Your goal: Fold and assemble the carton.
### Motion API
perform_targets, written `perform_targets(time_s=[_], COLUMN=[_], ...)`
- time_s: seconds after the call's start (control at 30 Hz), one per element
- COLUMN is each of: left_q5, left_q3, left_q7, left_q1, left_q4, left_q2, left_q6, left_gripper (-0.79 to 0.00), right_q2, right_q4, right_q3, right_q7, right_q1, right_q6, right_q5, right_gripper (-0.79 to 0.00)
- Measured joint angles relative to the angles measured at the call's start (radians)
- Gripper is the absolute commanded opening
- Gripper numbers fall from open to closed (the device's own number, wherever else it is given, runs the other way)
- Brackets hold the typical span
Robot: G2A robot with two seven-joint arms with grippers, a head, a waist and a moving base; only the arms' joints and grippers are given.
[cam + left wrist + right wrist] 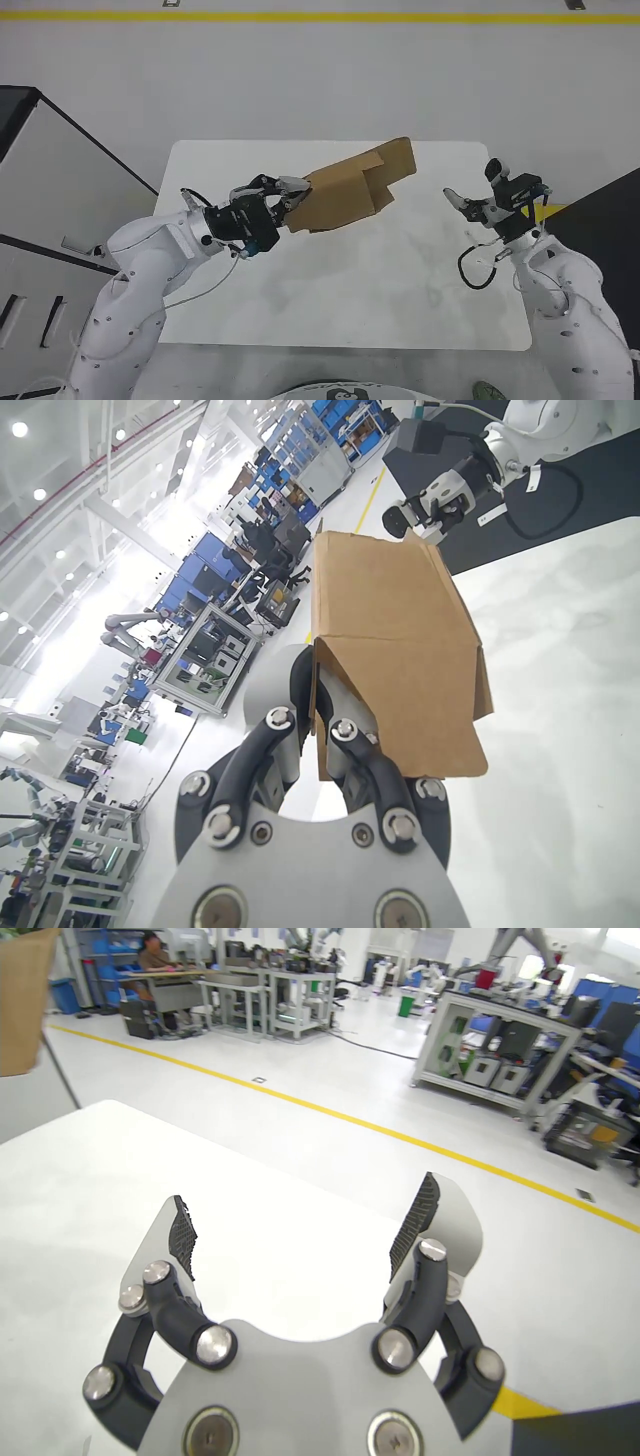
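Note:
A brown cardboard carton (352,186), partly folded, is held tilted above the white table (400,290), its far end pointing toward the back right. My left gripper (290,200) is shut on the carton's near panel; in the left wrist view the carton (390,620) rises beyond the gripper (316,690), one finger on each side of the cardboard wall. My right gripper (462,203) hovers open by the table's right edge, apart from the carton. In the right wrist view its fingers (430,1213) stand wide with nothing between them, and a corner of the carton (22,1003) shows.
The table surface (75,1188) is bare around the carton. A black platform (600,215) lies off the table's right side and a dark-edged panel (40,170) off its left. A yellow floor line (320,16) runs behind the table.

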Motion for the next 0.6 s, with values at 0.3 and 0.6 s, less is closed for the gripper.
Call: perform_targets(time_s=[0.3, 0.6], left_q5=[0.012, 0.023], left_q3=[0.010, 0.037], left_q7=[-0.023, -0.167], left_q1=[0.001, -0.033], left_q4=[0.014, 0.056], left_q2=[0.001, 0.007], left_q6=[-0.005, -0.073], left_gripper=[-0.785, -0.785], right_q2=[0.001, 0.047], right_q4=[0.004, 0.066], right_q3=[-0.001, 0.084], right_q7=[0.021, 0.393], right_q1=[0.000, 0.055], right_q6=[-0.031, -0.332], right_q5=[0.043, 0.448], right_gripper=[0.000, 0.000])
